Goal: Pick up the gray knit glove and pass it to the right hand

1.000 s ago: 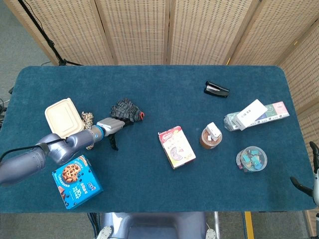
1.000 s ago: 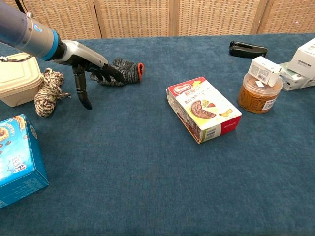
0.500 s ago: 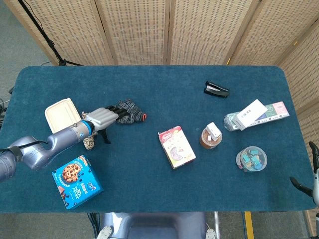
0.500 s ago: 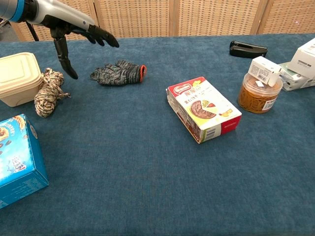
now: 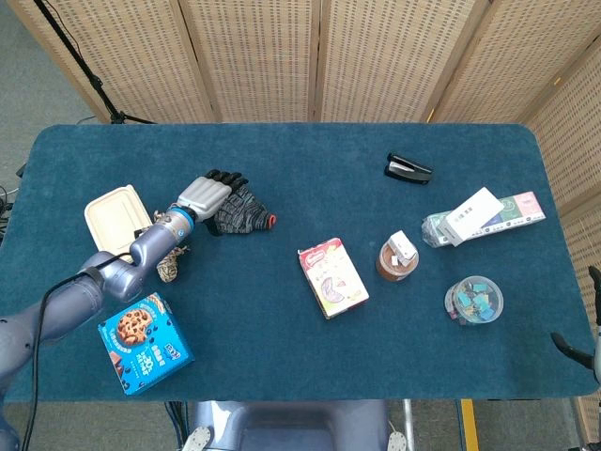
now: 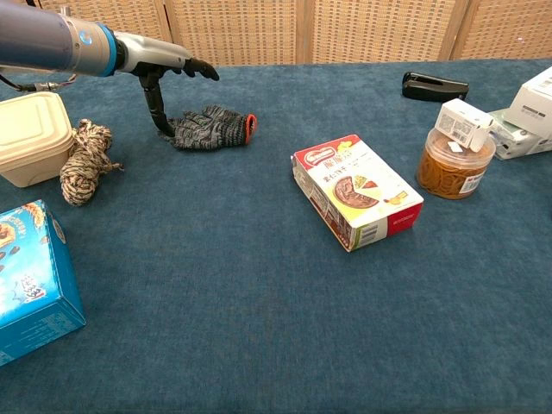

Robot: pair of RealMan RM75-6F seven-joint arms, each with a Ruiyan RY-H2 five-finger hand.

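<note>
The gray knit glove (image 5: 244, 212) (image 6: 211, 128) lies flat on the blue table, its red cuff edge pointing right. My left hand (image 5: 208, 194) (image 6: 168, 63) hovers over the glove's left end with its fingers stretched out and apart, holding nothing. Its thumb points straight down and its tip meets the glove's left edge near the tabletop. Of my right hand (image 5: 575, 346) only a few dark, spread fingers show at the right edge of the head view, far from the glove; the chest view does not show it.
A cream lunch box (image 5: 115, 218) (image 6: 26, 138) and a rope bundle (image 6: 84, 159) sit left of the glove. A blue cookie box (image 5: 144, 340) lies front left. A red snack box (image 5: 332, 277), a jar (image 5: 396, 258), a stapler (image 5: 408, 169) and a clip tub (image 5: 474, 301) lie to the right.
My left hand lifted off the table beside the rope, swung toward the far side and came down over the glove's left end. The glove has barely shifted.
</note>
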